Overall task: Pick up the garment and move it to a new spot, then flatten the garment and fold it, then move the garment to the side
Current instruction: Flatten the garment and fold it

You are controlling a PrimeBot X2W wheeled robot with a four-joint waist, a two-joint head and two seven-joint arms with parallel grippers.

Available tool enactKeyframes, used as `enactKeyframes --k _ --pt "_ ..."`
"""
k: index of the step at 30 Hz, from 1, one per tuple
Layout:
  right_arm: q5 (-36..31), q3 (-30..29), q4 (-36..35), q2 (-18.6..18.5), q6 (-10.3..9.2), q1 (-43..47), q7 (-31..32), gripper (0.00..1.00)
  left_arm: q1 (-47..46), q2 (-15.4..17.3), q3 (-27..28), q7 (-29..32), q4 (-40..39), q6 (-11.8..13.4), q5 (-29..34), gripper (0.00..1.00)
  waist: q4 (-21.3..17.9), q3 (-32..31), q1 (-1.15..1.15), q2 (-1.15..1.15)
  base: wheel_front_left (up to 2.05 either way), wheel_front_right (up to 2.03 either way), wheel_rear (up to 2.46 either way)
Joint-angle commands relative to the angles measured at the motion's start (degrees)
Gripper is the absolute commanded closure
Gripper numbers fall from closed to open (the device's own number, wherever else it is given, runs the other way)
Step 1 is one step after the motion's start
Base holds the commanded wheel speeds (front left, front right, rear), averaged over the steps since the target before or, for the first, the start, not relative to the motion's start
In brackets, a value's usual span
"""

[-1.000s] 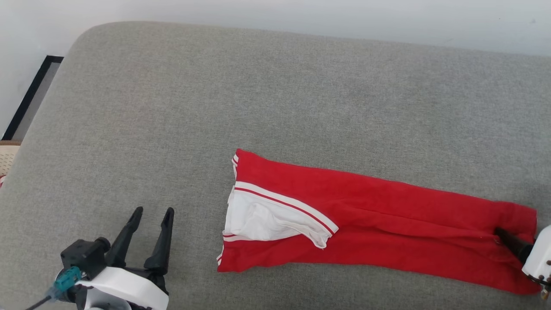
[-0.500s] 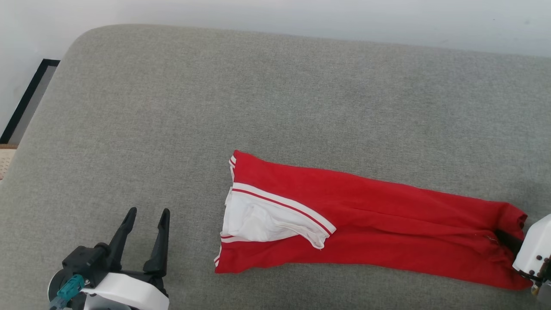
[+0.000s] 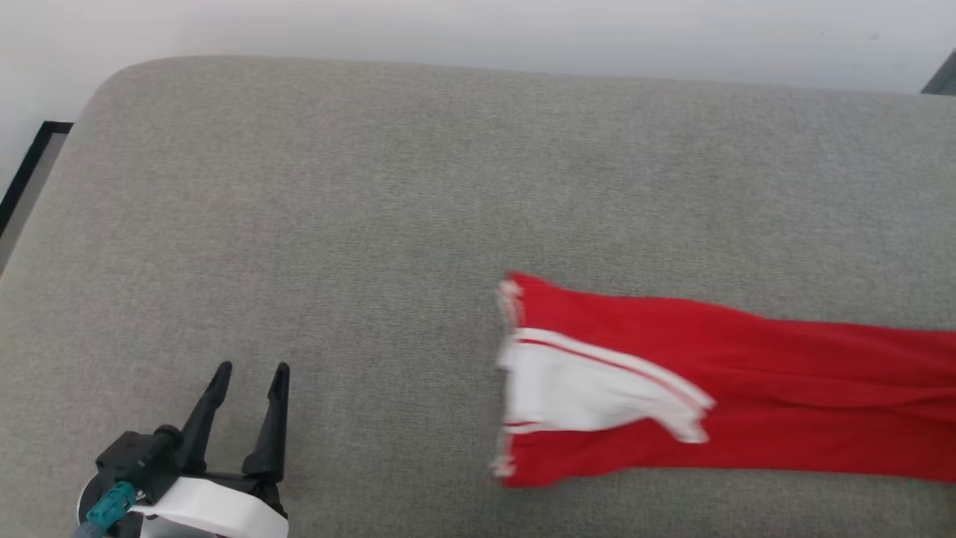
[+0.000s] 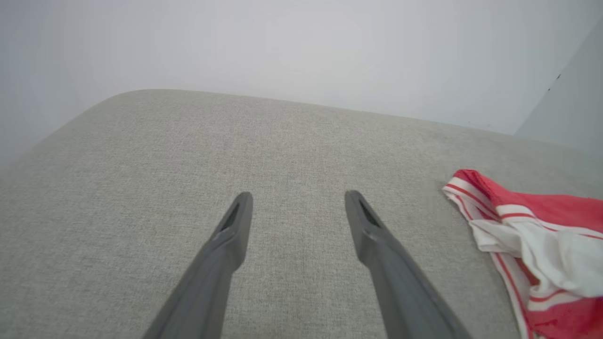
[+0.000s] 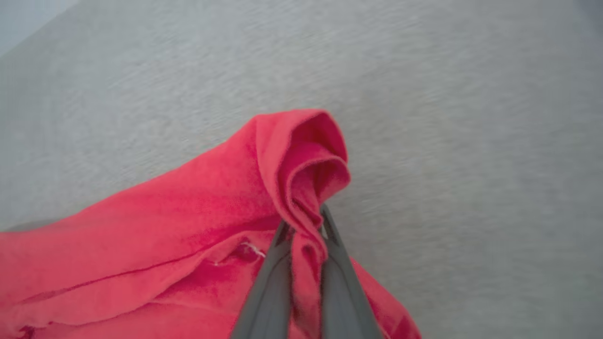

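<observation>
- Lying on the grey woven cushion [image 3: 373,187], the red jersey shirt [image 3: 747,388] with a white, stripe-trimmed sleeve is seen, apparently folded narrow.
- Its bunched end is pinched between the right gripper's [image 5: 304,226] fingers.
- The left gripper [image 3: 252,367] is held spread and empty.

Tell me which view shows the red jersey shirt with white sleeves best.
The head view: most of the red jersey shirt lies stretched on the grey fabric cushion, though blurred and cut at right. The left wrist view gives its white, striped sleeve end, sharp. The right wrist view gives a red fold pinched in the right gripper.
</observation>
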Motion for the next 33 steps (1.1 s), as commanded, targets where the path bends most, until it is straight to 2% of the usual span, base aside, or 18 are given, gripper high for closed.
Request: enactKeyframes --k 1,7,11,15,20,27,33 --pt "-0.79 -2.06 -0.26 -1.64 -0.14 -0.60 -0.24 1.00 0.35 0.47 -0.02 -0.28 -0.35 0.02 -0.20 0.00 -0.45 0.19 0.00 0.00 0.00 0.00 0.00" --pt "-4.16 -9.07 -0.08 -5.46 -0.09 -1.17 -0.49 1.00 -0.87 1.28 -0.59 -0.28 -1.92 0.02 -0.94 0.00 -1.52 0.92 0.00 0.00 0.00 0.00 0.00" --pt "-5.20 -11.90 0.03 -5.54 -0.08 -2.15 -0.48 1.00 -1.28 1.38 -0.62 -0.28 -3.01 0.03 -1.42 0.00 -1.98 1.29 0.00 0.00 0.00 0.00 0.00" --pt "-5.21 -10.95 -0.76 -4.04 -0.08 -2.51 -0.04 1.00 -1.33 1.55 -0.96 -0.28 -3.94 0.02 -1.85 0.00 -2.34 1.28 0.00 0.00 0.00 0.00 0.00" --pt "-2.92 -5.43 -4.68 -2.36 -0.08 -0.62 1.50 1.00 -1.32 1.89 -1.52 -0.28 -4.99 0.03 -2.28 0.00 -2.38 1.00 0.00 0.00 0.00 0.00 0.00" --pt "2.56 7.78 -17.56 -0.41 -0.08 4.08 4.82 1.00 -0.99 2.08 -1.54 -0.28 -5.59 0.03 -2.47 0.00 -2.02 0.23 0.00 0.00 0.00 0.00 0.00" --pt "4.49 17.35 -24.53 1.99 -0.08 6.24 6.43 1.00 -1.26 1.99 -1.94 -0.28 -4.77 0.03 -2.16 0.00 -1.52 -0.35 0.00 0.00 0.00 0.00 0.00"
